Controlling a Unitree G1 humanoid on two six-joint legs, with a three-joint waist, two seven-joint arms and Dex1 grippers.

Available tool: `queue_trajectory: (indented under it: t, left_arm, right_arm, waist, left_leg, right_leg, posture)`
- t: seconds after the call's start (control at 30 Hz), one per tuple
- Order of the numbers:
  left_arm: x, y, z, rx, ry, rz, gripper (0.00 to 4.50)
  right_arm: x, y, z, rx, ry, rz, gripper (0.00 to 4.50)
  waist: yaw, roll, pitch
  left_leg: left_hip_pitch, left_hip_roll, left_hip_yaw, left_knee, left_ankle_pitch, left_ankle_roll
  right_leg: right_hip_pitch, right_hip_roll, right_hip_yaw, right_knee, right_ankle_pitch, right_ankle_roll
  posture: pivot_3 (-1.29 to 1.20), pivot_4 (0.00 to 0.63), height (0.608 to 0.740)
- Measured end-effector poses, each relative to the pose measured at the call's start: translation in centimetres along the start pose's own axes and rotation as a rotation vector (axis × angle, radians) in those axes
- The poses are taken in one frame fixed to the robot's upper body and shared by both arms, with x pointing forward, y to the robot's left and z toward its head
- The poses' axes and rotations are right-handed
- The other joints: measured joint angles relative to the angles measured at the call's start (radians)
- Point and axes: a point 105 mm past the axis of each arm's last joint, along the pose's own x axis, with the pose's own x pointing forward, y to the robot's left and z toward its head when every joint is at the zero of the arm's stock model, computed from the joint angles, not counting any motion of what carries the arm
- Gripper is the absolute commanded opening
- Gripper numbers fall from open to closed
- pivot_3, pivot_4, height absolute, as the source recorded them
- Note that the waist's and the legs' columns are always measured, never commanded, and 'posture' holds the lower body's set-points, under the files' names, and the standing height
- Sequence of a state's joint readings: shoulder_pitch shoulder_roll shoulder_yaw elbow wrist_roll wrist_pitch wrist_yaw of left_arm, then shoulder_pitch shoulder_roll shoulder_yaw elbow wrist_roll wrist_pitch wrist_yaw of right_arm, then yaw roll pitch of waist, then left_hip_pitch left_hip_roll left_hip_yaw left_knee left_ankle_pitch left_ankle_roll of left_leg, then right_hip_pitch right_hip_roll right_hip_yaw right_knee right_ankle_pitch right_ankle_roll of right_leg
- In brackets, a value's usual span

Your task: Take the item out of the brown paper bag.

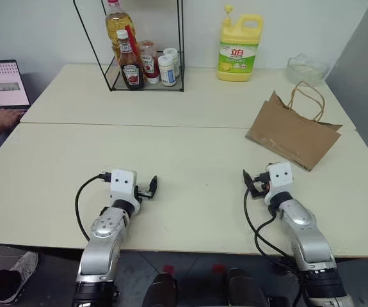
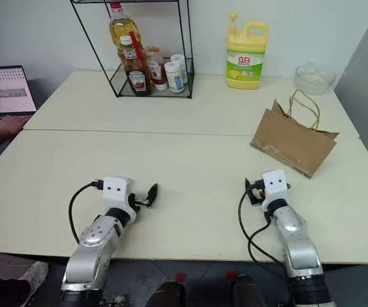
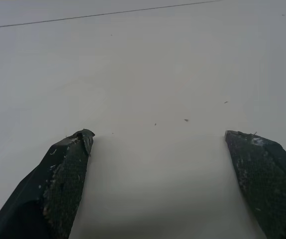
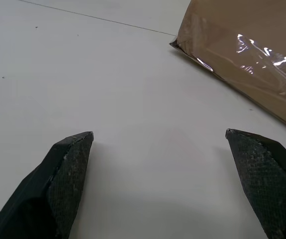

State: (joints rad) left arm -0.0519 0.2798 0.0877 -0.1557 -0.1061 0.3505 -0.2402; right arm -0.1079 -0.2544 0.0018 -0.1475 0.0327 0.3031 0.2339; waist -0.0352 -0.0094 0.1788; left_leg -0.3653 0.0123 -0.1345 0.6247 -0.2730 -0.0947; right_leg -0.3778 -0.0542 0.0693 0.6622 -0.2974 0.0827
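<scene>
Head views: the creased brown kraft paper bag (image 1: pixel 294 132) with thin cord loop handles lies on its side on the cream counter (image 1: pixel 171 153), toward the far right. The left gripper (image 1: pixel 150 189) and right gripper (image 1: pixel 253 184) both rest low over the near part of the counter, well apart from the bag; the right one is the nearer of the two. Neither holds anything. Judgement: the task has not started. Reaching the bag, opening it and drawing the item out all remain.

The item itself cannot be seen; presumably it is inside the bag, whose mouth faces away toward the handles, so the contents are hidden. At the back stand a black wire rack (image 1: pixel 146 82) of sauce bottles and a yellow detergent jug (image 1: pixel 239 48). A person's hand (image 1: pixel 3 119) rests at a laptop, cut off by the left edge.

Left wrist view: the two black fingers (image 3: pixel 65 174) stand wide apart over bare counter, nothing between them.

Right wrist view: the black fingers (image 4: pixel 70 167) also stand wide, empty. A corner of the bag (image 4: pixel 242 59) lies ahead with a glossy patch on its face; whether that is tape or film is hard to make out.
</scene>
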Motion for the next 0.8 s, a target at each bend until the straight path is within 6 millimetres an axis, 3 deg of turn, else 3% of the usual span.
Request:
queue_trajectory:
  t: [0.17,0.57,0.8]
  left_arm:
    - [-0.3,0.8,-0.1,0.007,0.013,0.001,4.5]
    - [-0.4,0.7,0.1,0.001,0.033,-0.059,4.5]
    - [-0.4,0.2,1.9,0.007,0.024,-0.205,4.5]
  right_arm:
    - [-0.4,-0.2,-0.4,-0.004,0.03,0.045,4.48]
    - [-0.2,-0.1,-0.1,0.003,0.019,0.043,4.48]
    - [-0.8,-0.3,1.7,-0.042,-0.016,0.093,4.48]
  waist:
    - [-0.013,0.0,0.0]
    - [-0.014,-0.001,0.0]
    - [-0.014,-0.003,0.003]
  left_leg:
    - [0.0,0.0,0.0,0.0,0.0,0.0]
    - [0.0,0.0,0.0,0.0,0.0,0.0]
    - [-0.001,0.0,0.0,0.0,0.0,0.0]
  right_leg:
    - [0.0,0.0,0.0,0.0,0.0,0.0]
    - [0.0,0.0,0.0,0.0,0.0,0.0]
    - [0.0,0.0,0.0,0.0,0.0,0.0]
  posture:
    - [0.0,0.15,0.74]
    - [0.0,0.15,0.74]
    - [0.0,0.15,0.74]
